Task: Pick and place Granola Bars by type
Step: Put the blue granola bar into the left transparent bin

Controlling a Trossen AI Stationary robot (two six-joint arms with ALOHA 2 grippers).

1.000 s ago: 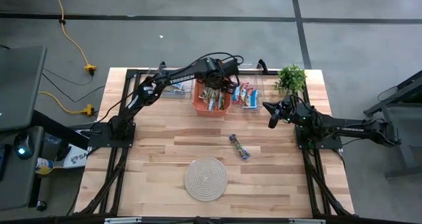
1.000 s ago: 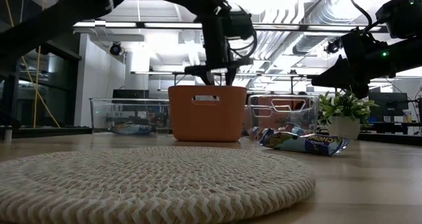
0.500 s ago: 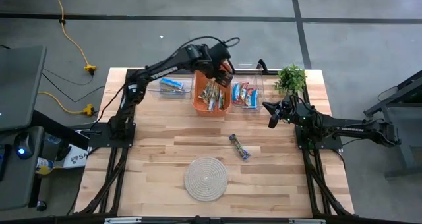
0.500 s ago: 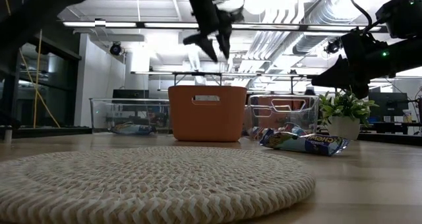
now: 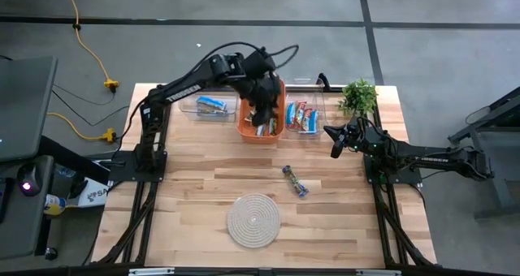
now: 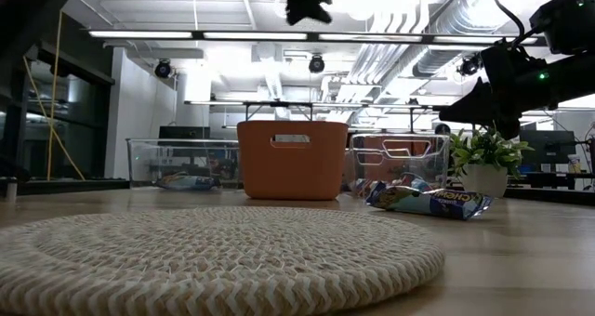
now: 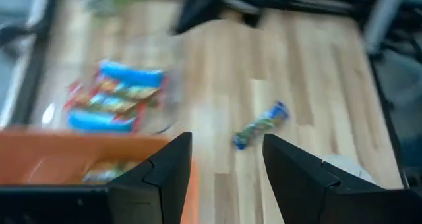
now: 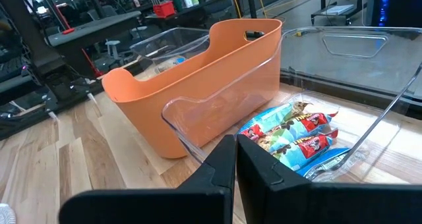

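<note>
Orange bin (image 5: pixel 261 120) contents visible only from above, one loose bar (image 5: pixel 295 181) near it, left end effector (image 7: pixel 224 161) parted, empty, right end effector (image 8: pixel 235 159) closed, empty.

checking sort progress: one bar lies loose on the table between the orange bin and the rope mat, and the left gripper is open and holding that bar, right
Not quite. The left gripper is open but empty, above the orange bin. The bar lies loose on the table, short of the rope mat; the high and left wrist views show this.
</note>
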